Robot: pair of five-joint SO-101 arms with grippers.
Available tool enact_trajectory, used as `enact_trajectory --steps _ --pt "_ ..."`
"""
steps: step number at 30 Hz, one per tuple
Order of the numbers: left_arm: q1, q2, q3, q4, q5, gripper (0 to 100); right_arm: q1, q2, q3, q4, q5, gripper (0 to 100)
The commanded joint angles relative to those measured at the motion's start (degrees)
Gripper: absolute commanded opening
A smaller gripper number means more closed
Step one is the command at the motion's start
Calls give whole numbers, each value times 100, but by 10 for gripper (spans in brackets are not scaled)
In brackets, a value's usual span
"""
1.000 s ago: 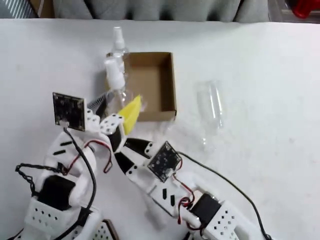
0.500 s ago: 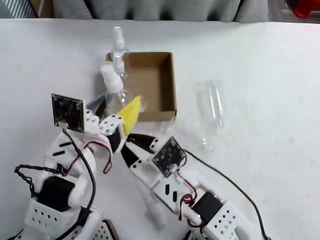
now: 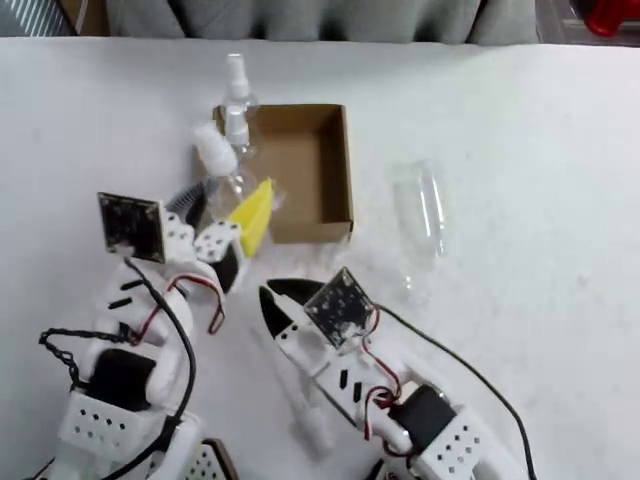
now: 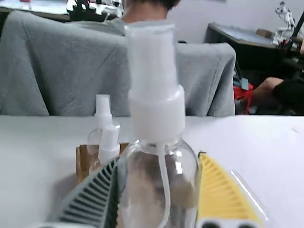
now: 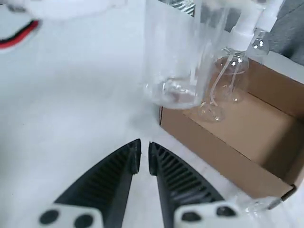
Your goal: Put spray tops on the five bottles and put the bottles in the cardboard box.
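My left gripper (image 3: 228,196) is shut on a clear bottle (image 3: 222,172) with a white spray top (image 4: 155,90). It holds the bottle between a grey finger (image 4: 92,199) and a yellow finger (image 4: 218,194), just left of the cardboard box (image 3: 338,170). Two more topped bottles (image 3: 237,92) (image 5: 228,71) stand at the box's far left corner. A clear bottle without a top (image 3: 420,210) lies on the table right of the box. My right gripper (image 3: 272,298) (image 5: 141,153) is shut and holds nothing, low over the table in front of the box wall (image 5: 213,147).
The white table (image 3: 540,130) is bare on the far side of the box. Both arms' bodies and cables crowd the near edge. A grey cloth-covered chair (image 4: 57,66) stands beyond the table.
My right gripper drew back from the held bottle slightly to the right and shut its fingers. The left gripper shifted the bottle slightly left, its spray top leaning further left.
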Motion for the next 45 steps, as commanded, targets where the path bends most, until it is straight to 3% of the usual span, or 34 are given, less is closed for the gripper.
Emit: enact_trajectory --steps 1,11,20,37,45 --pt "-338 690 -202 -651 -35 21 22 -664 -149 444 0 15" --pt "-593 3037 -607 -2549 -35 21 22 -1516 -114 1138 0 15" --pt "-611 4110 -571 -3877 -35 21 22 -1516 -114 1138 9 15" --pt "-822 5402 -607 -5099 -79 21 13 -1516 -114 1138 -26 15" --pt "-796 5815 -615 -5204 -79 22 13 -1516 -114 1138 -35 15"
